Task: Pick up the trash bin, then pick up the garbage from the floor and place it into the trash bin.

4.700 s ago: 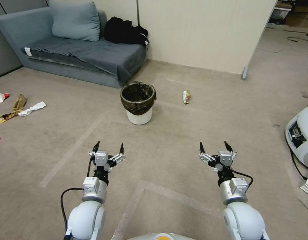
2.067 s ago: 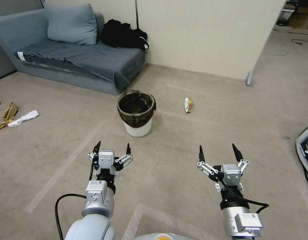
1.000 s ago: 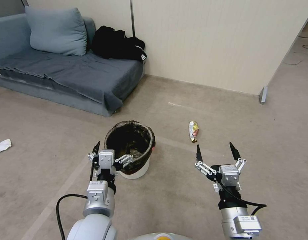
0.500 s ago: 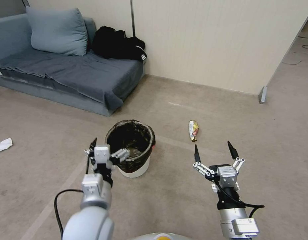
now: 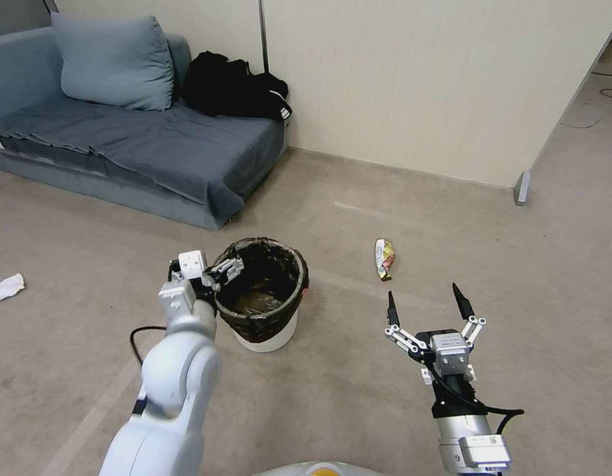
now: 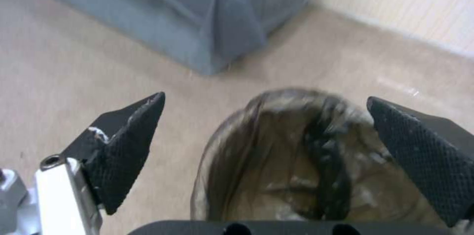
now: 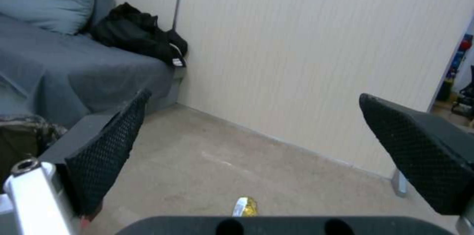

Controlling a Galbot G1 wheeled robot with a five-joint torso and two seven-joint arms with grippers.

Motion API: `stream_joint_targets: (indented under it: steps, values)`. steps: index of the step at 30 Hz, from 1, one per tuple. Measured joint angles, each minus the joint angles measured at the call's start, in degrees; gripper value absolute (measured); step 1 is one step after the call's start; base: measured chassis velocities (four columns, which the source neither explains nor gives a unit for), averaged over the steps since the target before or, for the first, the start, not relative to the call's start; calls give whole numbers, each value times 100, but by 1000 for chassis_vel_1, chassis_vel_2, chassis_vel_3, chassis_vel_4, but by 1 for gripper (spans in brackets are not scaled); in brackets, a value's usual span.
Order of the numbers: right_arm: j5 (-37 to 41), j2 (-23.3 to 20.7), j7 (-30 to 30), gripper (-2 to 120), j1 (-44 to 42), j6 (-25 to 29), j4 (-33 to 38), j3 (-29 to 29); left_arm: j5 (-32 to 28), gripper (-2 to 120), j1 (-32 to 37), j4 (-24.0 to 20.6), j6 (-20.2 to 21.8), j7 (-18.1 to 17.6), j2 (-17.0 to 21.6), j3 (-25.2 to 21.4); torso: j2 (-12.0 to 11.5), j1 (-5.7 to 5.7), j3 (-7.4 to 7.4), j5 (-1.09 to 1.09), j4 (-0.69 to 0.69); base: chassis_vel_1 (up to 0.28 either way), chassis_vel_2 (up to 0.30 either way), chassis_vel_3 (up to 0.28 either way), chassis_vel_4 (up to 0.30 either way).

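The left gripper (image 5: 201,272) hung over the trash bin's (image 5: 264,330) rim, fingers spread apart. The right gripper (image 5: 425,305) waited near a snack packet (image 5: 384,258), fingers wide too.

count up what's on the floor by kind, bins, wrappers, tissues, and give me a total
Trash bin: 1
Snack wrapper: 1
White tissue: 1
Total: 3

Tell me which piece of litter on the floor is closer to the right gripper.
The yellow-and-red wrapper, just ahead of the right gripper. The white tissue lies far off on the left side.
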Motion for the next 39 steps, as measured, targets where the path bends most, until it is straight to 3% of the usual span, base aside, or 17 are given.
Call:
stream_joint_targets:
  steps: [4, 8, 17, 23, 29, 30, 32, 35, 39]
  values:
    - [-37, 0, -1, 100, 17, 8, -35, 2, -74, 96, -154, 249, 57, -112, -9, 28, 0, 0, 0, 2, 0, 0, 0, 0, 0]
    - [-52, 0, -1, 100, 19, 28, -66, 3, -154, 96, -403, 785, 125, -365, -48, 59, 0, 0, 0, 0, 0, 0, 0, 0, 0]
    - [-93, 0, 8, 100, 8, 31, -67, -48, -145, 96, -512, 1289, 228, -800, -96, 51, 0, 0, 0, 1, 1, 0, 0, 0, 0]
    - [-105, 0, 13, 100, 5, 33, -64, -61, -119, 93, -550, 1654, 277, -908, -135, 67, 0, 0, 0, 0, 0, 0, 0, 0, 0]
    - [-157, 0, 33, 100, 1, 64, -63, -78, -428, 71, -447, 1797, 469, -1053, -196, 85, 0, -1, -1, 5, 1, 0, 0, 0, 0]
    - [-160, -1, 36, 100, 0, 65, -61, -79, -490, 66, -395, 1750, 530, -1078, -208, 97, 0, -1, -1, 6, 6, 0, 0, 0, 0]
    - [-190, 0, 82, 100, 0, 55, -54, -100, -556, 61, -356, 1715, 584, -1103, -225, 120, 1, -1, -2, 8, 2, 0, 0, 0, 0]
    - [-485, 0, 477, 100, -1, -131, 38, -301, -686, 46, -288, 1666, 664, -1185, -268, 155, 2, -1, -2, 9, 5, 0, 0, 0, 0]
    - [-548, 0, 557, 100, -2, -175, 54, -340, -703, 37, -246, 1646, 671, -1188, -283, 172, 2, -1, -2, 9, 5, 0, 0, 0, 0]
